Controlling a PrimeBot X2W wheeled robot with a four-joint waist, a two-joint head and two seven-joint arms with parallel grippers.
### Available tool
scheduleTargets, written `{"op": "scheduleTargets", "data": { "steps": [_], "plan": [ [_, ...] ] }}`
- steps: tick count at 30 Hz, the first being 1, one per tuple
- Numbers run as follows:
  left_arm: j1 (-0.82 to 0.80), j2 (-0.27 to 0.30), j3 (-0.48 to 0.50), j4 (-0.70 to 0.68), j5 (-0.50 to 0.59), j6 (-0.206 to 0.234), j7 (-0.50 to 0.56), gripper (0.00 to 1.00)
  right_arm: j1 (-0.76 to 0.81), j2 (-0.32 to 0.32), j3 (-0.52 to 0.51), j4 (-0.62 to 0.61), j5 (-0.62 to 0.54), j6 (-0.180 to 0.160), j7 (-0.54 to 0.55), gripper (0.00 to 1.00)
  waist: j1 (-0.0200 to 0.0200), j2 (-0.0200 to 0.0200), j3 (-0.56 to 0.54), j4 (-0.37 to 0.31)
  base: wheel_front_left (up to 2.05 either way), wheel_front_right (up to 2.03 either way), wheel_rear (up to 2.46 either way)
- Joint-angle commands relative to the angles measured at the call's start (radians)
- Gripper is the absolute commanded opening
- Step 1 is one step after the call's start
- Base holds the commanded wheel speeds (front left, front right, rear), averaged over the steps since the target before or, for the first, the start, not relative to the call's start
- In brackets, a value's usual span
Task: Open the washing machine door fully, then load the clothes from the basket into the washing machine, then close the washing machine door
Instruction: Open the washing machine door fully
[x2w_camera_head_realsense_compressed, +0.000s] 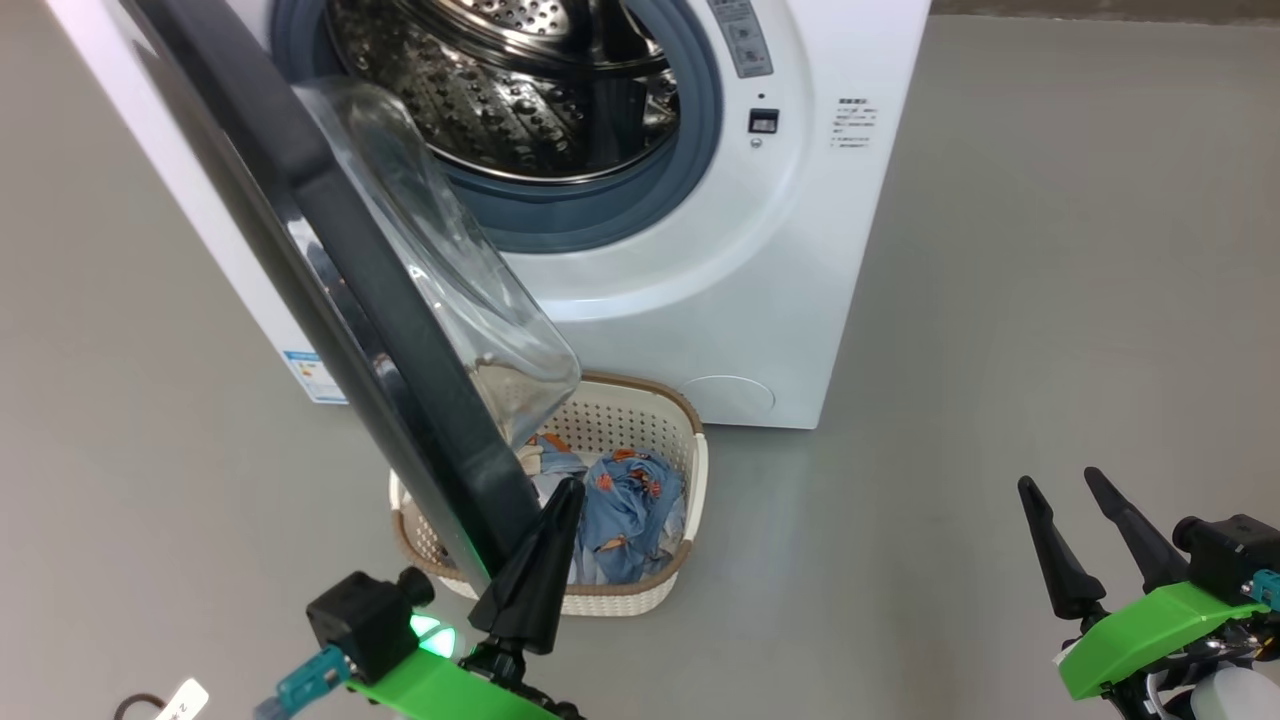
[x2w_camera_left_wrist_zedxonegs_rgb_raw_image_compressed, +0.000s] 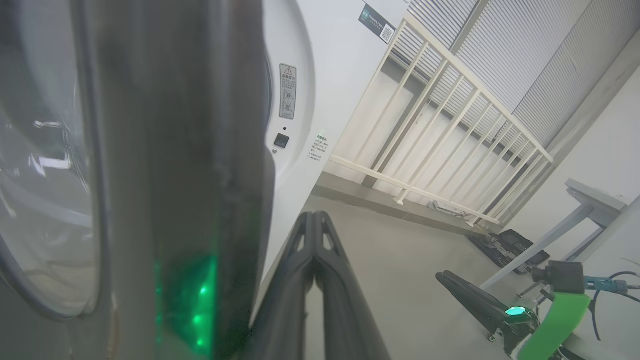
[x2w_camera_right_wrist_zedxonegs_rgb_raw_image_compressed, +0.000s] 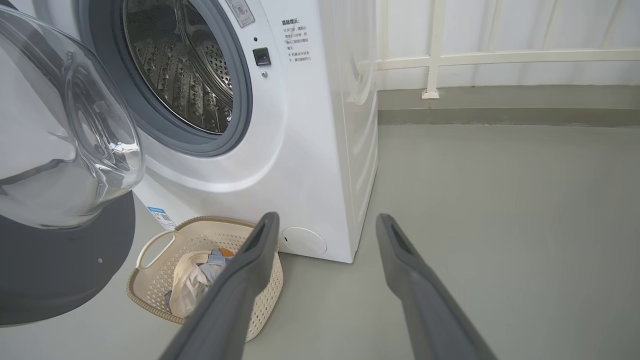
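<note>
The washing machine stands at the top of the head view, its steel drum exposed. The washing machine door hangs swung out toward me, glass bowl facing the drum, its lower rim over the basket. Light-blue and cream clothes lie in the basket. My left gripper is shut with nothing in it, its tip just beside the door's lower rim; whether it touches the rim I cannot tell. My right gripper is open, well right of the basket.
Grey floor surrounds the machine, with free room to its right. In the left wrist view, a white railing runs behind, with a grey table leg and a black case on the floor. A small tag lies at the head view's lower left.
</note>
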Motion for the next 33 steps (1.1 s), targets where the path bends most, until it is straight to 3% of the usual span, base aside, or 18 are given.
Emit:
{"op": "scheduleTargets", "data": {
  "steps": [1, 15, 24, 33],
  "plan": [
    [-0.027, 0.027, 0.082, -0.012, -0.007, 0.017, -0.020, 0.00, 0.015, -0.019, 0.023, -0.027, -0.006, 0.002, -0.012, 1.00, 0.0000, 0.0000, -0.001, 0.016, 0.00, 0.00, 0.00],
    [0.042, 0.071, 0.097, -0.065, 0.014, 0.049, -0.017, 0.00, 0.005, -0.026, 0.044, -0.027, -0.003, 0.002, -0.012, 1.00, 0.0000, 0.0000, 0.001, 0.122, 0.00, 0.00, 0.00],
    [0.091, 0.104, 0.124, -0.121, 0.031, 0.102, -0.003, 0.00, 0.008, -0.027, 0.050, -0.023, 0.002, 0.002, -0.012, 1.00, 0.0000, 0.0000, -0.002, 0.205, 0.00, 0.00, 0.00],
    [0.115, 0.157, 0.216, -0.139, 0.033, 0.158, -0.009, 0.00, 0.008, -0.023, 0.053, -0.023, 0.000, 0.002, -0.012, 1.00, 0.0000, 0.0000, -0.007, 0.258, 0.00, 0.00, 0.00]
  ]
}}
